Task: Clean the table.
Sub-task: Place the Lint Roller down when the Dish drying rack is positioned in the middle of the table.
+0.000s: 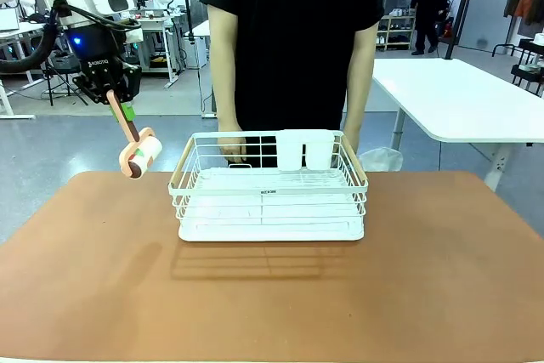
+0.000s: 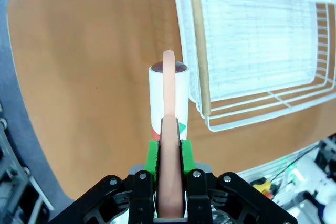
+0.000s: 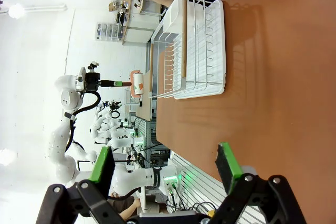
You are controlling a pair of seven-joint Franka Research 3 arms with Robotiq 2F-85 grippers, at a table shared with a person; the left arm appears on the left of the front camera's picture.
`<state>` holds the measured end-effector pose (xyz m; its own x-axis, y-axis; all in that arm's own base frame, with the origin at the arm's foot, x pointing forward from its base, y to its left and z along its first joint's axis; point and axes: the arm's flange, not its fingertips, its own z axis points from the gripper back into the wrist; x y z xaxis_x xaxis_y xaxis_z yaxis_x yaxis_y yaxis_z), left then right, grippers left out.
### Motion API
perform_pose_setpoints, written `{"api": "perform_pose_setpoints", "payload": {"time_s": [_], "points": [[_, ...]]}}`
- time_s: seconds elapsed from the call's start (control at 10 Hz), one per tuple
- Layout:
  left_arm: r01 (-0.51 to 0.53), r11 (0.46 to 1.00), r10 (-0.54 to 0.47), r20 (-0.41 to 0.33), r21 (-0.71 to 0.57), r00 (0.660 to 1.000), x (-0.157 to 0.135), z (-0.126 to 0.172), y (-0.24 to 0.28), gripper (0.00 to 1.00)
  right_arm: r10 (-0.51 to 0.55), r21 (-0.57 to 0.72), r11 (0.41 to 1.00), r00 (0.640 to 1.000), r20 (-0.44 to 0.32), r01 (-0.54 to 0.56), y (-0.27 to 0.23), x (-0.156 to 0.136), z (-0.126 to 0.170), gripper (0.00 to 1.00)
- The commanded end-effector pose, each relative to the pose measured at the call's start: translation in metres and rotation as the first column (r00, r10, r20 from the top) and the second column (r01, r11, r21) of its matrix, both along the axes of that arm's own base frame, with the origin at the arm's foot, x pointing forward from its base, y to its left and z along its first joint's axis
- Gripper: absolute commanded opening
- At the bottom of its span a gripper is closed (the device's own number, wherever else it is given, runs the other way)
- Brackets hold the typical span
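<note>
The table (image 1: 272,295) lies below the left hand (image 1: 121,101), which hangs over its ten o'clock corner, clenched on a lint roller (image 1: 138,150) held clear of the top; the dish rack (image 1: 269,189) sits at twelve o'clock; the right wrist view adds the right hand (image 3: 168,163), fingers spread apart, above the table.

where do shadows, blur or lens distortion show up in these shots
Front view: the dish rack casts a soft shadow toward the camera on the table. Left wrist view: wide-angle bending curves the table edge; the lint roller looks sharp, its handle near the lens soft. Right wrist view: bright, washed-out background.
</note>
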<state>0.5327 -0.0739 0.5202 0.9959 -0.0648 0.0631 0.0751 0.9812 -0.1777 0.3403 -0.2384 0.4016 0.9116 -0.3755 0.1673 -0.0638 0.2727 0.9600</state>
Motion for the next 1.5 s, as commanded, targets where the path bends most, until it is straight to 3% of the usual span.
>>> {"api": "perform_pose_setpoints", "payload": {"time_s": [0.0, 0.1, 0.2, 0.3, 0.4, 0.5, 0.6, 0.7, 0.8, 1.0, 1.1, 1.3, 1.4], "points": [[-0.411, 0.91, 0.414, 0.081, -0.048, 0.907, 0.028, -0.002, 0.004, 0.21, -0.003, 0.009, 1.0, 1.0, 0.017, 0.003, 0.003, -0.002, 0.001, 1.0], [-0.579, 0.815, 0.574, 0.167, -0.017, 0.802, 0.037, -0.008, 0.012, 0.21, -0.003, 0.009, 1.0, 1.0, 0.017, 0.003, 0.003, -0.002, 0.001, 1.0], [-0.658, 0.751, 0.638, 0.192, 0.057, 0.745, 0.038, -0.013, 0.018, 0.21, -0.003, 0.009, 1.0, 1.0, 0.017, 0.003, 0.003, -0.002, 0.001, 1.0], [-0.754, 0.656, 0.74, 0.163, 0.039, 0.652, 0.043, -0.012, 0.019, 0.21, -0.003, 0.009, 1.0, 1.0, 0.017, 0.003, 0.003, -0.002, 0.001, 1.0], [-0.836, 0.546, 0.833, 0.146, -0.053, 0.534, 0.05, -0.016, 0.019, 0.21, -0.003, 0.009, 1.0, 1.0, 0.017, 0.003, 0.003, -0.002, 0.001, 1.0], [-0.907, 0.415, 0.907, 0.108, -0.073, 0.406, 0.054, -0.024, 0.024, 0.21, -0.003, 0.009, 1.0, 1.0, 0.017, 0.003, 0.003, -0.002, 0.001, 1.0], [-0.95, 0.301, 0.953, 0.044, -0.08, 0.298, 0.055, -0.029, 0.028, 0.21, -0.003, 0.009, 1.0, 1.0, 0.017, 0.003, 0.003, -0.002, 0.001, 1.0], [-0.974, 0.209, 0.977, -0.015, -0.087, 0.211, 0.055, -0.033, 0.031, 0.21, -0.003, 0.009, 1.0, 1.0, 0.017, 0.003, 0.003, -0.002, 0.001, 1.0], [-0.983, 0.125, 0.992, -0.002, -0.135, 0.126, 0.052, -0.038, 0.031, 0.21, -0.003, 0.009, 1.0, 1.0, 0.017, 0.003, 0.003, -0.002, 0.001, 1.0], [-0.98, 0.114, 0.993, 0.036, -0.162, 0.109, 0.039, -0.053, 0.026, 0.21, -0.003, 0.009, 1.0, 1.0, 0.017, 0.003, 0.003, -0.002, 0.001, 1.0], [-0.978, 0.083, 0.997, 0.023, -0.191, 0.08, 0.036, -0.064, 0.026, 0.21, -0.003, 0.009, 1.0, 1.0, 0.017, 0.003, 0.003, -0.002, 0.001, 1.0], [-0.986, 0.018, 0.997, -0.074, -0.168, 0.031, 0.031, -0.092, 0.034, 0.21, -0.003, 0.009, 1.0, 1.0, 0.017, 0.003, 0.003, -0.002, 0.001, 1.0], [-0.987, -0.028, 0.993, -0.121, -0.161, -0.009, 0.03, -0.106, 0.043, 0.21, -0.003, 0.009, 1.0, 1.0, 0.017, 0.003, 0.003, -0.002, 0.001, 1.0]]}}
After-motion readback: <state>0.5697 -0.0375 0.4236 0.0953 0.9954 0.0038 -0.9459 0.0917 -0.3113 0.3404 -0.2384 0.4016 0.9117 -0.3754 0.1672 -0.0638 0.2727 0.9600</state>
